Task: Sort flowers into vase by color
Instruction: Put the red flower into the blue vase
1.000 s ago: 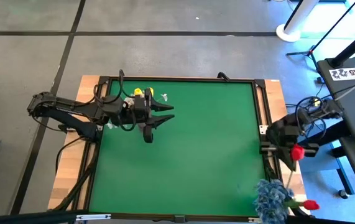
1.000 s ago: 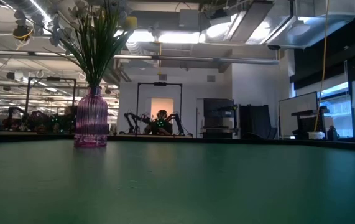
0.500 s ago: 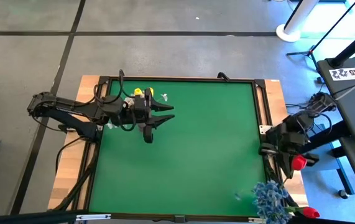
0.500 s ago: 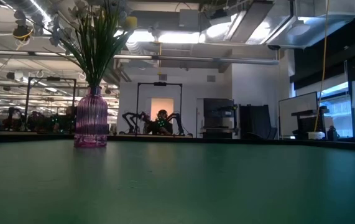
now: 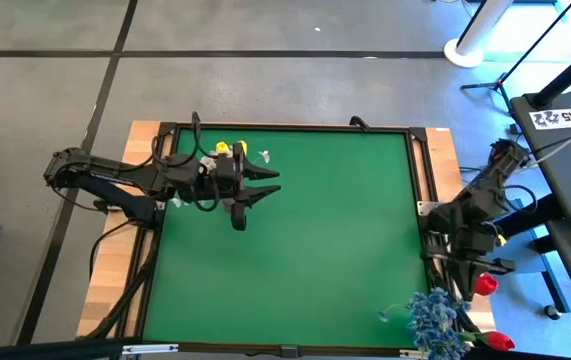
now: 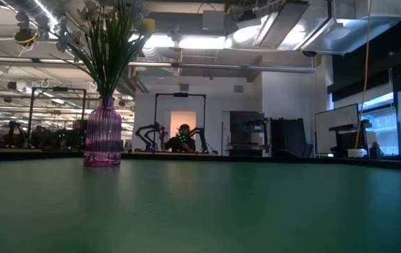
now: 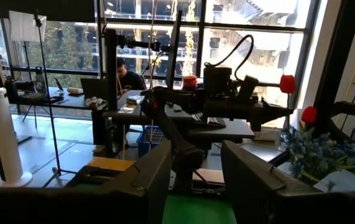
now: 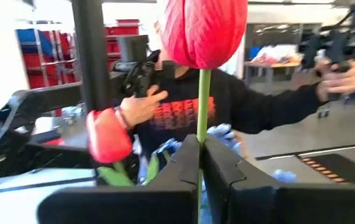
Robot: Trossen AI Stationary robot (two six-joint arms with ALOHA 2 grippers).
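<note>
Beyond table's right edge | right tool point(image 8: 200, 163) pinching red tulip point(image 8: 203, 31) | left tool point(image 5: 261, 187) spread

Partly legible red-orange text on the person's black sweatshirt.

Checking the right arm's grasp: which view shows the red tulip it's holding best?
Right wrist view: the right gripper is shut on the red tulip, its stem between the fingers. The high view shows only a small red dot off the table's right edge. The left wrist view shows it far off. The low view misses it.
</note>
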